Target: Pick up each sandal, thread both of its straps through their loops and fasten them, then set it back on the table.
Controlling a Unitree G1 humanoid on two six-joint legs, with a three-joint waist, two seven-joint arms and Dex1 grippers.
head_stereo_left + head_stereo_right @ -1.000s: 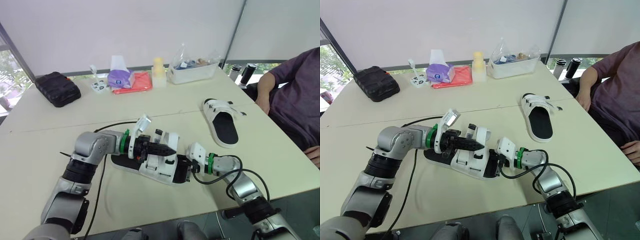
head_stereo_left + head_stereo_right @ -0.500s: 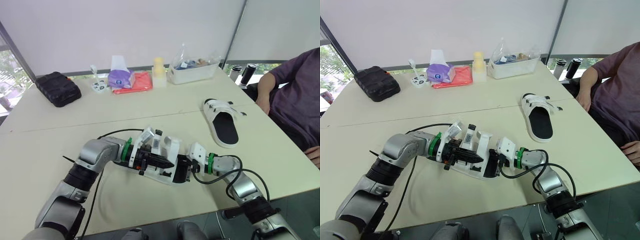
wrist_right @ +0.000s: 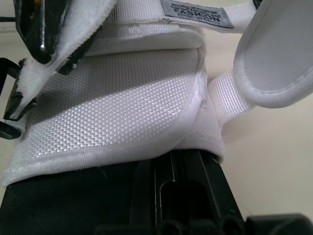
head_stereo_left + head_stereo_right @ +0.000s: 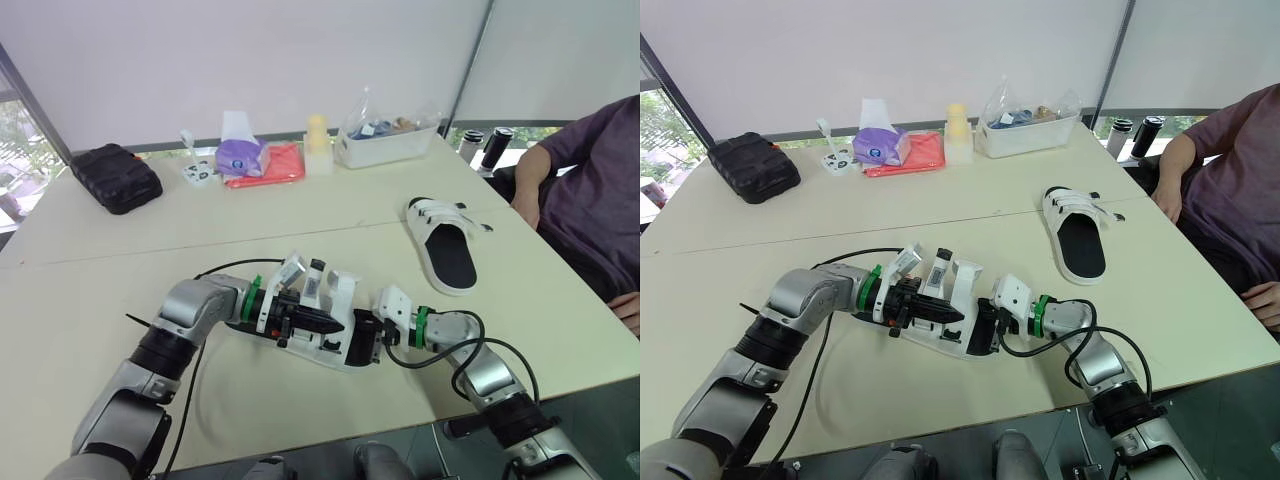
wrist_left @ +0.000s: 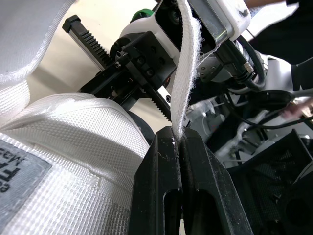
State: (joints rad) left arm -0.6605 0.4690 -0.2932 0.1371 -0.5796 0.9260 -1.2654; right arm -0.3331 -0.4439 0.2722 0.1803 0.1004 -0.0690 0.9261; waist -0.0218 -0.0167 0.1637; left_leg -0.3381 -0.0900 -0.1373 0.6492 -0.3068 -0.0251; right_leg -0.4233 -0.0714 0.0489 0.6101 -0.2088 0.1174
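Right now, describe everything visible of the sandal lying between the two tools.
The sandal has white woven fabric bands over a black footbed, with a small grey label on one wide band. It lies on the table near the front edge. Its wide bands stand up, unfastened. The left tool is shut on a narrow strap that runs straight out from the pinch. The right tool sits against the sandal's end on the robot's right.

Your near sandal point(image 4: 322, 345) lies on the table point(image 4: 90, 300) front and centre, the second sandal point(image 4: 443, 245) right of it and farther back. Along the far edge, left to right: a zipped case point(image 4: 115, 177), a tissue pack point(image 4: 238, 152), what may be a flat pouch point(image 4: 275, 166), a bottle point(image 4: 317, 146), a storage bin point(image 4: 388, 142).
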